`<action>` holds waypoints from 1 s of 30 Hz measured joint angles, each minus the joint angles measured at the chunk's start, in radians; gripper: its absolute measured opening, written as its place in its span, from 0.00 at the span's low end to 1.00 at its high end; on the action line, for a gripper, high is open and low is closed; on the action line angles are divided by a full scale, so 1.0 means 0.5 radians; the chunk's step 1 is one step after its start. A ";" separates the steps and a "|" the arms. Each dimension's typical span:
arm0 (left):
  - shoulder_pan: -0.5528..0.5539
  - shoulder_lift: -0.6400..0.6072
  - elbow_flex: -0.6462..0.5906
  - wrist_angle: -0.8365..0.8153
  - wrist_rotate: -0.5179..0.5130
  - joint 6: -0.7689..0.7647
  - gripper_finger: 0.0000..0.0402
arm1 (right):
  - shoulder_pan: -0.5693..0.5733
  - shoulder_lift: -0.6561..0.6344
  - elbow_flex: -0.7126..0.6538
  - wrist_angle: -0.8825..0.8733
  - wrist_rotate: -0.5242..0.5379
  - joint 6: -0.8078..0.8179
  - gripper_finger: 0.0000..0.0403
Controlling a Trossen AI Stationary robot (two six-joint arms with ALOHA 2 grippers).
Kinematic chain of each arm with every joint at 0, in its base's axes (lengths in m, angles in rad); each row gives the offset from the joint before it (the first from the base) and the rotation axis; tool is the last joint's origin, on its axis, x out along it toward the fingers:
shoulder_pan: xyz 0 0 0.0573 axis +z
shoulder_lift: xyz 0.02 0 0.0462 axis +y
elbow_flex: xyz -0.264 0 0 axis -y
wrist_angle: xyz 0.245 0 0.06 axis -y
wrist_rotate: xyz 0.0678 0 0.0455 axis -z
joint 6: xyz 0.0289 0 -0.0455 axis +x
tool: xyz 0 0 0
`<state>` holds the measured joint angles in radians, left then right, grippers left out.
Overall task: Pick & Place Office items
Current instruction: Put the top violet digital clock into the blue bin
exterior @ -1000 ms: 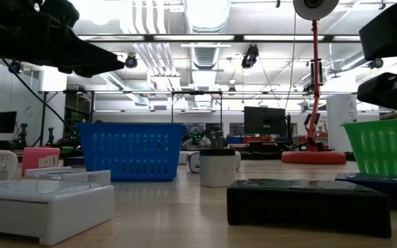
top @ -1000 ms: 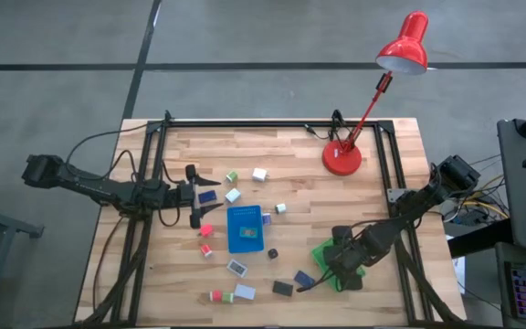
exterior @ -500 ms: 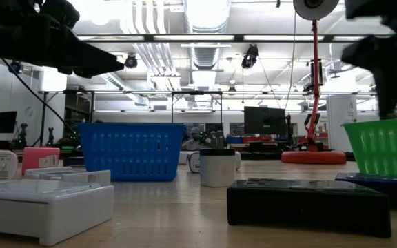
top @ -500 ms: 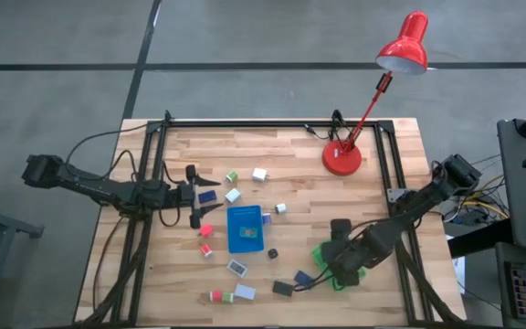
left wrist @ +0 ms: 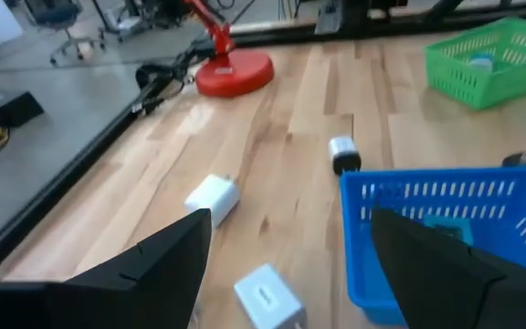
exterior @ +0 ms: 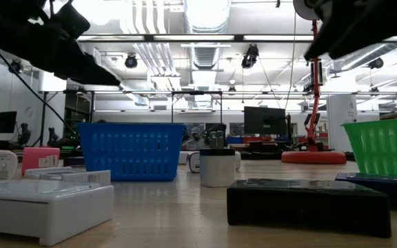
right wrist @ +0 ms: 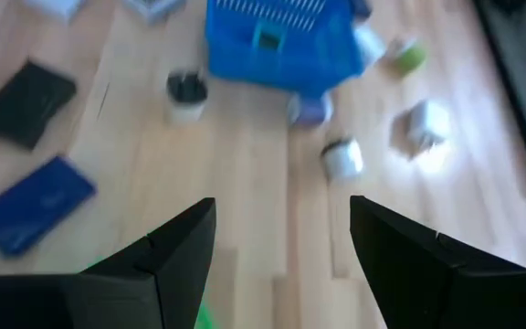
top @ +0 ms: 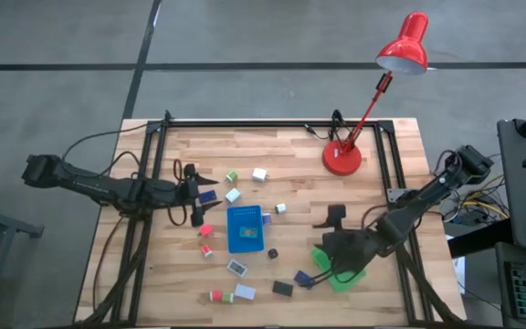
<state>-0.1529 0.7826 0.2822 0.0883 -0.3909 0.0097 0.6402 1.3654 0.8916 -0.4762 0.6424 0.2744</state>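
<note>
The office items lie scattered on the wooden table: a navy block (top: 206,195), white blocks (top: 233,195) (top: 260,174), red blocks (top: 205,230), a black block (top: 283,288) and a navy one (top: 303,278). The blue tray (top: 245,228) stands mid-table and the green tray (top: 343,274) near the right, half under the right arm. My left gripper (top: 193,196) hovers open at the table's left, by the navy block, pointing at the blue tray (left wrist: 446,219). My right gripper (top: 330,217) hangs open and raised on the far side of the green tray, nothing between its fingers (right wrist: 167,247).
A red desk lamp stands with its base (top: 341,159) at the far right. A black frame rail (top: 272,123) runs along the far edge. Bare wood lies between the blue tray and the green tray, with a small black-capped piece (top: 272,253) there.
My right gripper has risen from over the green tray, turned, and drifted toward the far edge, staying open. My left gripper has tipped a little downward in place.
</note>
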 joint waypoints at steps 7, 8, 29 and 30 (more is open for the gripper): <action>0.000 0.001 0.007 -0.231 -0.128 -0.145 0.76 | -0.083 -0.236 -0.386 0.689 0.088 -0.328 0.61; 0.000 0.001 0.018 -0.274 -0.137 -0.169 0.76 | -0.104 -0.267 -0.448 0.792 0.088 -0.370 0.61; 0.042 0.199 0.370 -1.150 -0.087 -0.723 0.76 | -0.406 -0.423 -0.934 1.612 0.077 -0.740 0.61; 0.045 0.240 0.390 -1.183 -0.080 -0.730 0.76 | -0.408 -0.423 -0.934 1.611 0.078 -0.756 0.61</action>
<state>-0.1307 0.9028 0.4774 -0.5032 -0.4309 -0.3553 0.4361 1.1542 0.4244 0.3294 0.6815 -0.1038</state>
